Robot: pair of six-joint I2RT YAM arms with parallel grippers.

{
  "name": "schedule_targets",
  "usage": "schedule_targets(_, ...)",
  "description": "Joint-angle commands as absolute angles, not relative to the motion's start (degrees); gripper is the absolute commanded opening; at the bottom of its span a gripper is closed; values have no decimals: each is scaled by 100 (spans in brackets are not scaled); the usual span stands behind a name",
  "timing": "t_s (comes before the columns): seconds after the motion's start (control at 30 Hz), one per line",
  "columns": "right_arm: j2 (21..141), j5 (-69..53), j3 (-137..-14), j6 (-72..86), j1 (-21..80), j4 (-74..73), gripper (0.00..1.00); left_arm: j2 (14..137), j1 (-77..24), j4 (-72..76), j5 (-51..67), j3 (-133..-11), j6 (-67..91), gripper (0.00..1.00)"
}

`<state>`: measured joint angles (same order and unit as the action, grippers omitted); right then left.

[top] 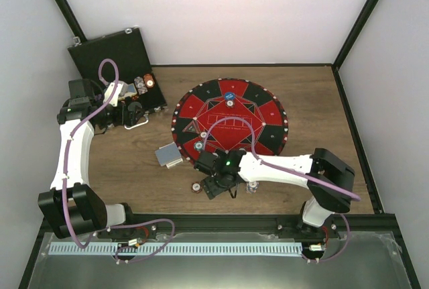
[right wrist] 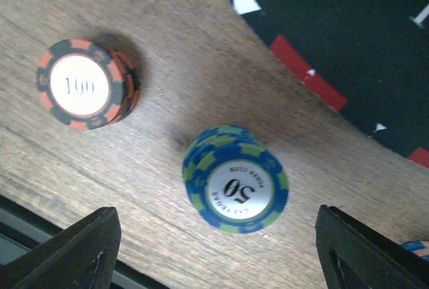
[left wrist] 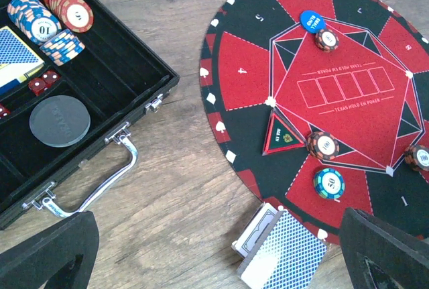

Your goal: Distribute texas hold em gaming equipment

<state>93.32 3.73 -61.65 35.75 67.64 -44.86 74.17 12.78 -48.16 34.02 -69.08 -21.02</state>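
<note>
Right pincer [right wrist: 214,242]: open, blue-green 50 chip stack [right wrist: 234,180] lower centre on desk [right wrist: 167,88] | left pincer [left wrist: 218,242]: open, empty, bottom edge.

Case [top: 110,53] left of mat [top: 269,112], cards [top: 169,156] beside mat's near-left edge

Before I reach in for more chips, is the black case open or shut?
Open. Its lid stands raised, and the left wrist view looks straight into the case at chip stacks and red dice.
</note>
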Motion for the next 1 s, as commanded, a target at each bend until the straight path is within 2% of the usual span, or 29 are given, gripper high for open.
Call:
schedule_targets(0.0,9387,213,-6143,3759,6878,-4354,81,7426,1307,-4833,3533,-7022,-2084,100)
schedule_targets(0.43,9665,462,-6231,3678,6881,-4297,70,7449,1302,-4870,3490,-7050,-2104,100)
schedule_targets(0.57,9666,501,-6238,3674,6882,-4310,64,7449,1304,-4861,3477,-7039,-2111,100)
schedule_targets(0.97,9835,550,-6267,3623,6879,-4234,63,7438,1307,-4852,3465,-7027,-2113,100)
